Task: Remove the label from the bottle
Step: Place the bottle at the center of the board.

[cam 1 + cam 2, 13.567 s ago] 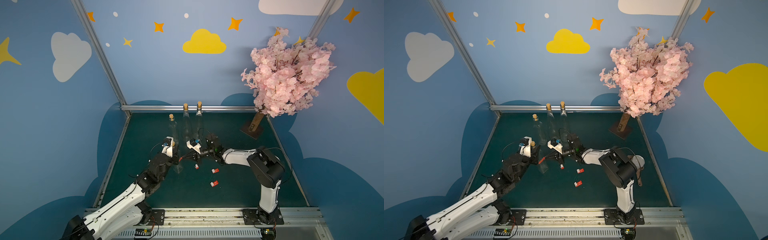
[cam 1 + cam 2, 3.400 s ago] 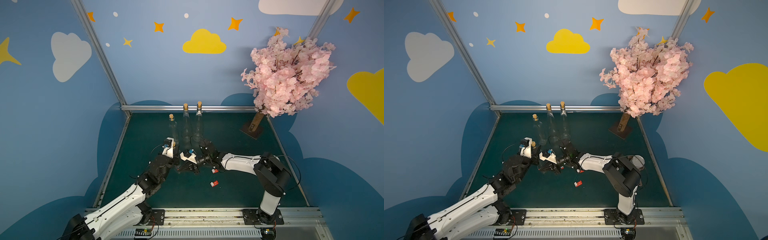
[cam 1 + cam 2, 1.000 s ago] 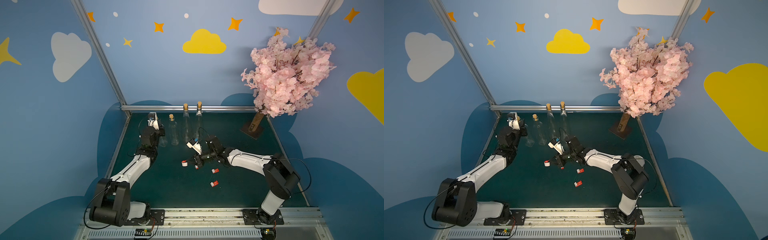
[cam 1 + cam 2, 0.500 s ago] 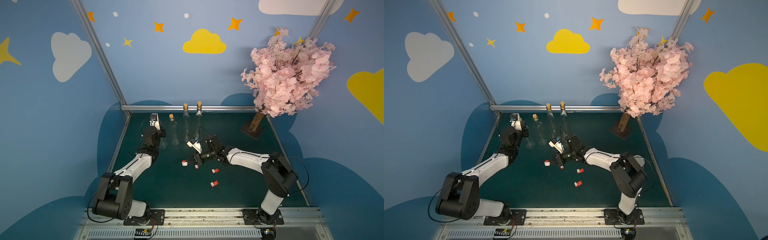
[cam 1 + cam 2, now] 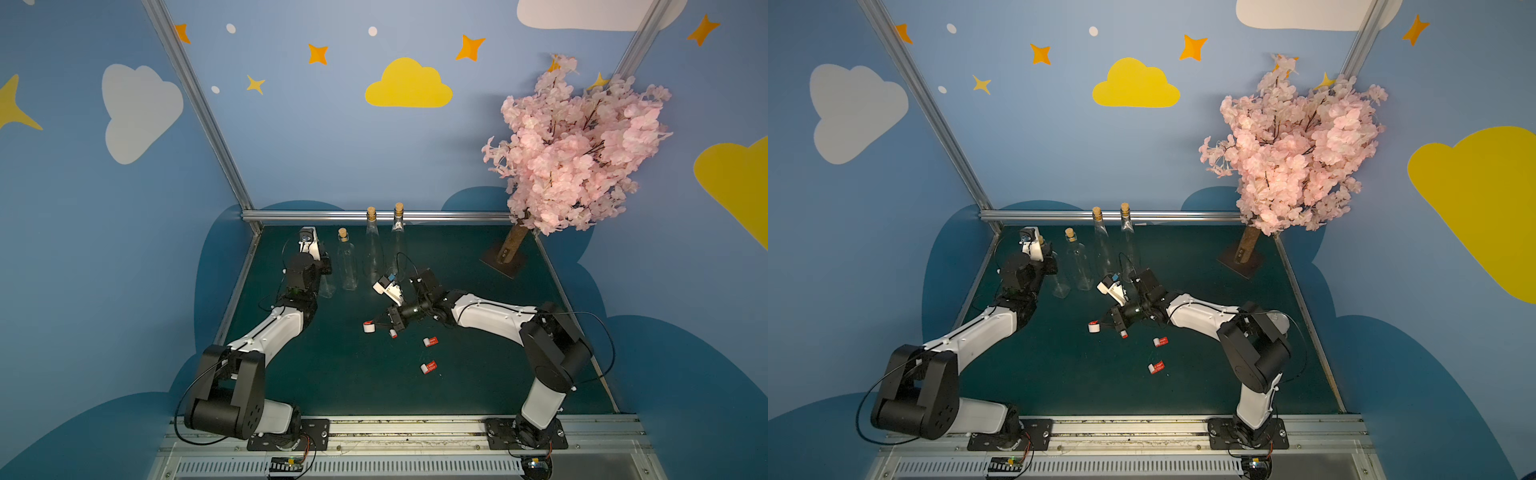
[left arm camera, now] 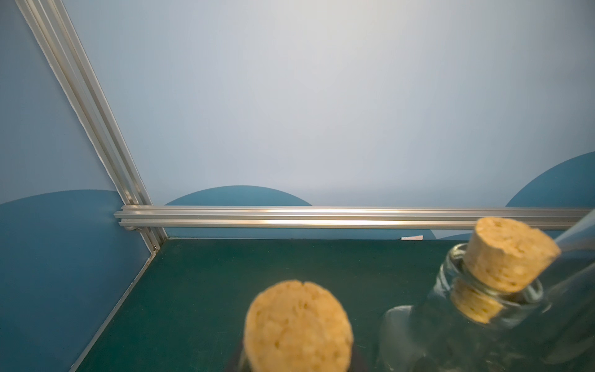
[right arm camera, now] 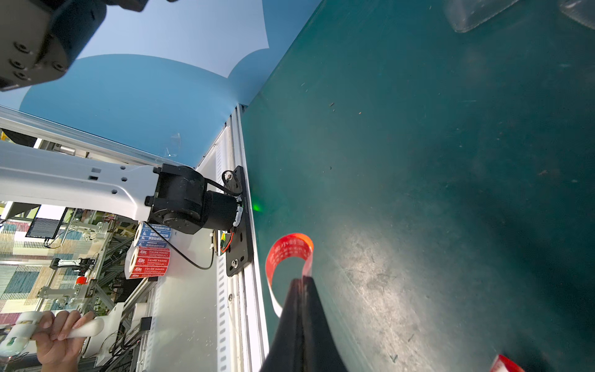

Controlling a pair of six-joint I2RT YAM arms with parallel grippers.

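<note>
The right jaws are pressed shut on one end of a curled red-and-white label, just below the middle of both top views. The left jaws sit closed around the neck of the bottle, left of centre. The left wrist view shows that bottle's cork and the short bottle beside it, not the jaws themselves. The dark green surface fills the lower middle of the frame, with a metal rail along its bottom edge that carries the bases of the two arms. Blue walls painted with white and yellow clouds and orange stars rise behind it, joined by aluminium posts. One pink blossom tree stands at the upper right on a brown trunk and a dark base plate. There are four clear glass bottles, each stopped with a cork and standing upright in a loose row across the middle. The gripped bottle is leftmost, a short bottle is just beside it, and a first tall bottle and a second tall bottle stand further right. All four look empty. There are four labels in all. Besides the gripped one, a small scrap lies just beside the right jaws, a middle curl is near it to the right, and a lower curl lies below that.
</note>
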